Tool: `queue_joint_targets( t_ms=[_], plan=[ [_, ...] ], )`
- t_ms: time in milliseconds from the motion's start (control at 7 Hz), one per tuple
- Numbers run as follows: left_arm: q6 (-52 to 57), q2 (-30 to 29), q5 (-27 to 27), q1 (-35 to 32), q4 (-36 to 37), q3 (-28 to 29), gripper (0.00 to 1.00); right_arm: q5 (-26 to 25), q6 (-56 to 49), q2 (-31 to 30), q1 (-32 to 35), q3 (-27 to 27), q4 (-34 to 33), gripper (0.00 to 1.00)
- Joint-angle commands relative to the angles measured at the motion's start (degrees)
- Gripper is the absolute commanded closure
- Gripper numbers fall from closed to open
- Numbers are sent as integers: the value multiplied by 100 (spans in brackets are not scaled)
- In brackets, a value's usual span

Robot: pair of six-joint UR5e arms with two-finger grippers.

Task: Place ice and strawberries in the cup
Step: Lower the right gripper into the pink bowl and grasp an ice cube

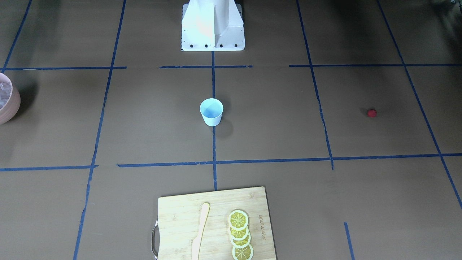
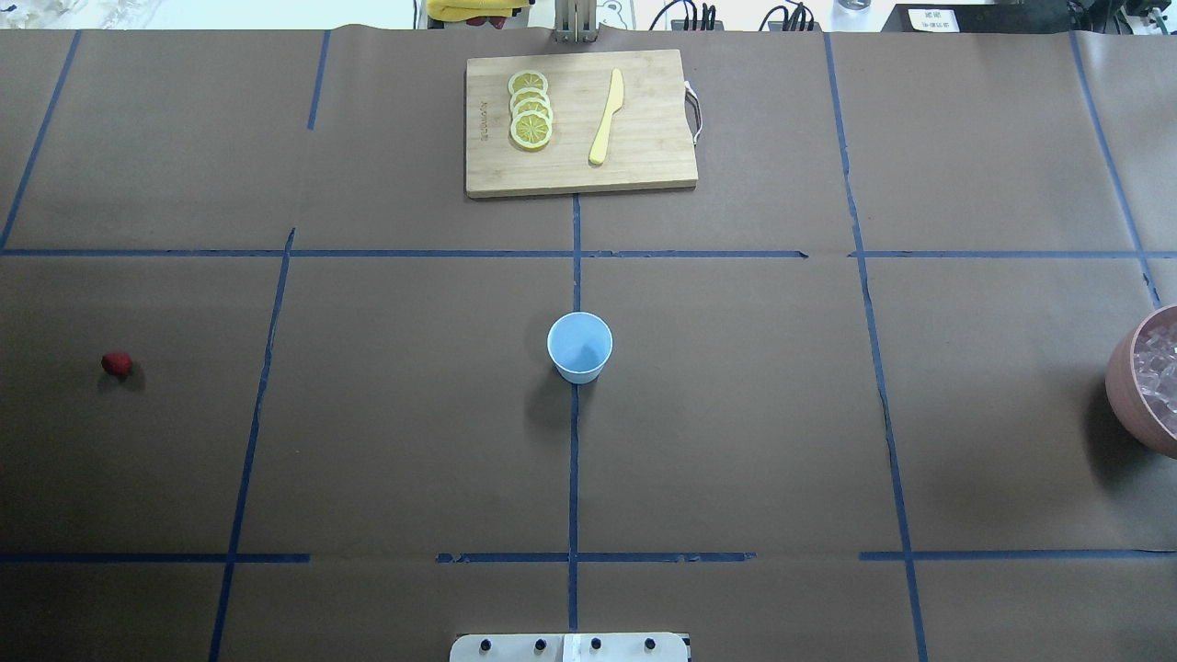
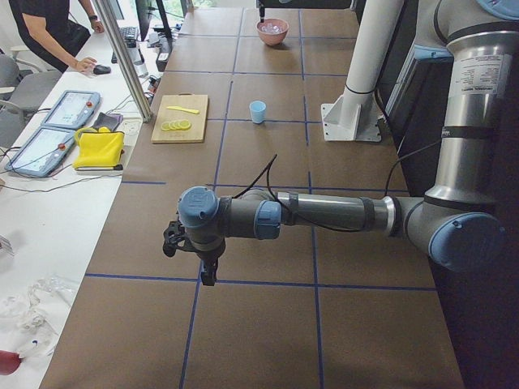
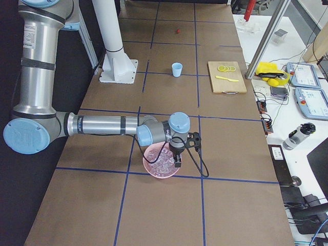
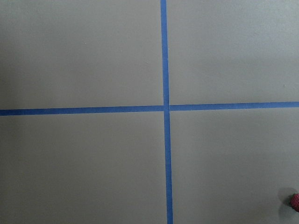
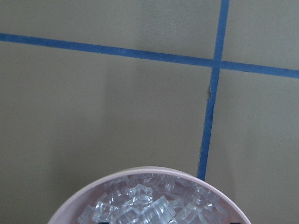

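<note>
Ice [image 6: 149, 205] lies in bowl [image 6: 140, 171], far from cup [image 2: 579, 348].

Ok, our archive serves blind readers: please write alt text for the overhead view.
An empty pale-blue cup stands centre frame; a red strawberry lies far left, a pink bowl of ice at the right edge, a board with lemon slices and knife beyond.

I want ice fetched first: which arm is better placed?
Right. The right gripper hangs over the bowl of ice; the left gripper is far off, near the strawberry.
</note>
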Motion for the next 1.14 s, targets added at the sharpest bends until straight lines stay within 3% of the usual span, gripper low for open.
queue_joint_targets(
  t_ms=[0, 571, 1000],
  plan=[
    [0, -1, 9, -9, 9, -23, 0, -17, -4, 3, -206, -67, 18, 18],
    [-9, -1, 9, 0, 18, -58, 0, -201, -12, 11, -373, -111, 18, 29],
    [-9, -10, 9, -9, 18, -58, 0, -211, -12, 3, -497, -199, 18, 30]
  ],
)
